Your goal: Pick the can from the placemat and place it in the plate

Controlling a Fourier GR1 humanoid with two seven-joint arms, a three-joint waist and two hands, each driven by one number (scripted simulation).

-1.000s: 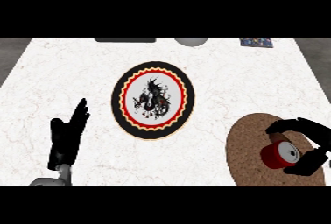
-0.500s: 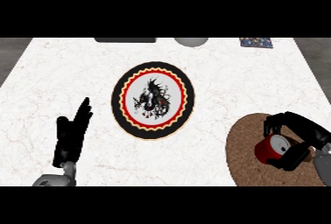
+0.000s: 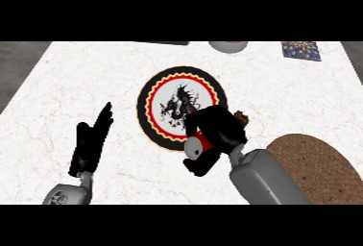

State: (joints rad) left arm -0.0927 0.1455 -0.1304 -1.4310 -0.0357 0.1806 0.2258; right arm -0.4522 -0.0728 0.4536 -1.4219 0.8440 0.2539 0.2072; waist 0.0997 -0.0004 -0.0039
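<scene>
Head view: right hand fingers curl around can at plate's edge.

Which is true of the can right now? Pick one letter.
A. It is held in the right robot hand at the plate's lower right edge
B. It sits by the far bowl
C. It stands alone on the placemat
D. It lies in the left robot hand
A: the right robot hand curls round the red can at the lower right rim of the plate, off the placemat.
</scene>
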